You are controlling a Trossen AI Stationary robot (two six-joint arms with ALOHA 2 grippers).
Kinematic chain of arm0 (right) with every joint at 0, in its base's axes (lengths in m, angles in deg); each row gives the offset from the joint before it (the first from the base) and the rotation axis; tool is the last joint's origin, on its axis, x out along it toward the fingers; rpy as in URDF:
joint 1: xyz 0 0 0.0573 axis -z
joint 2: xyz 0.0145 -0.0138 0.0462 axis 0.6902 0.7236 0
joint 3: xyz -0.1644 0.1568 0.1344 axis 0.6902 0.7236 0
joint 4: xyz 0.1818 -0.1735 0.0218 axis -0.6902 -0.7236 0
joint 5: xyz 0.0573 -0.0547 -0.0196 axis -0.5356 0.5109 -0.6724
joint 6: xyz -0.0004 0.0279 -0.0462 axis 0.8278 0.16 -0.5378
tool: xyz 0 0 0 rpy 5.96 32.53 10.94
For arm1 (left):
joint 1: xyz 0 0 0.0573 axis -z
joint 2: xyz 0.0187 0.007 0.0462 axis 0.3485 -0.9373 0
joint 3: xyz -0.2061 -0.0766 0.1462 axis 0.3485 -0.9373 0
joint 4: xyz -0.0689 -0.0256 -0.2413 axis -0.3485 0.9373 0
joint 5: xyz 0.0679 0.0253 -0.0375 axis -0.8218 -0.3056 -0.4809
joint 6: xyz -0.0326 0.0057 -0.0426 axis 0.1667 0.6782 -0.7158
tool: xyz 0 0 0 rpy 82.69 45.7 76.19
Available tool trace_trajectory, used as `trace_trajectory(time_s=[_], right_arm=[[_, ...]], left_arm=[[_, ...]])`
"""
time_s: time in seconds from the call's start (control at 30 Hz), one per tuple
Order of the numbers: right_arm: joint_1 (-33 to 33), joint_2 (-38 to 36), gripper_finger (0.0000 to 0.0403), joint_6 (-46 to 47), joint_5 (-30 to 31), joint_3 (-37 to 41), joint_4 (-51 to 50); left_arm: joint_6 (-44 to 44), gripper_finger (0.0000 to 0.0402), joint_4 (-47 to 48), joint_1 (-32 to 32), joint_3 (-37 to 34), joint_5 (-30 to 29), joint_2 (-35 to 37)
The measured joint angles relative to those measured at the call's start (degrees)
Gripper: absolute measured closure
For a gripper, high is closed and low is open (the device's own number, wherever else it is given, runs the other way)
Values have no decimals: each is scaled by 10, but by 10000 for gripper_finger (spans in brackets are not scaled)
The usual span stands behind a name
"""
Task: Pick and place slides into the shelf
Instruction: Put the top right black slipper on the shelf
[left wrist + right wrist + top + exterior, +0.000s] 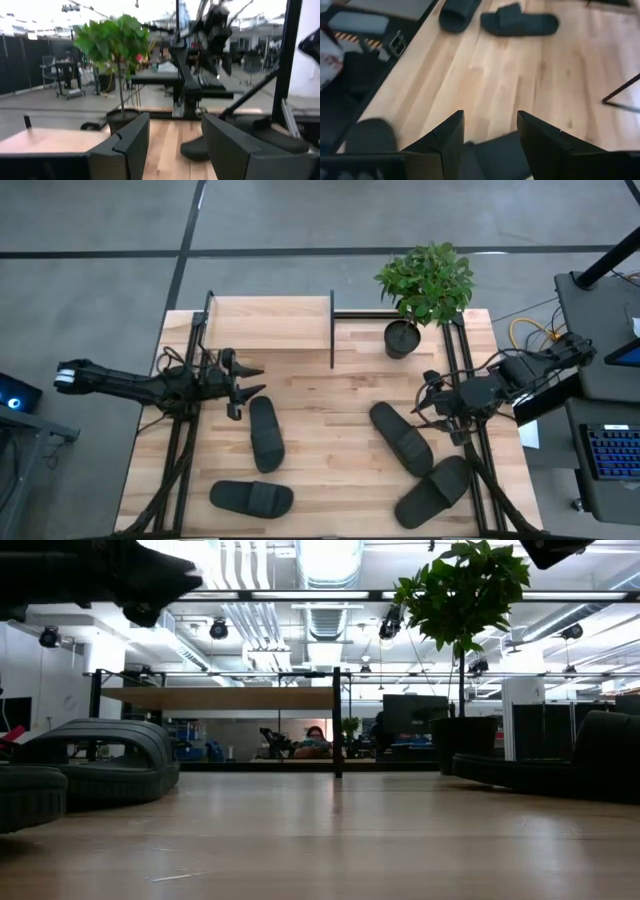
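All four slides are on the tabletop [330,395], none on the shelf [270,322]. The shelf sits at the far edge, left of the potted plant [425,285].

Left gripper [248,383] is at the left side, fingers [131,145] part open, holding nothing. Nearest slide [265,433] lies just beside and nearer the front edge than the fingertips, not between them, no contact visible. Another slide [251,498] lies crosswise near the front edge, well apart from that gripper.

Right gripper [432,402] is at the right side, fingers [447,137] also part open and empty. A third slide [401,438] lies angled just in front of it; in the right wrist view its dark end [497,157] shows low in the gap between the two fingers, but whether the fingers are down around it or above it, can't tell. Fourth slide [432,491] sits at the front right, touching or nearly touching the third.
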Motion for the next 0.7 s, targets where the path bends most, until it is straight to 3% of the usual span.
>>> trace_trajectory(time_s=[0.23, 0.47, 0.7], right_arm=[[0, 56, 230, 35, -76, 0, -3], [-18, 128, 234, 118, -80, -27, -57], [-92, 184, 257, 149, -46, -55, -79]], left_arm=[[1, 235, -24, 0, 0, 0, -43], [2, 235, -41, 0, 7, 0, -51], [2, 235, -38, 0, 8, 0, -46]])
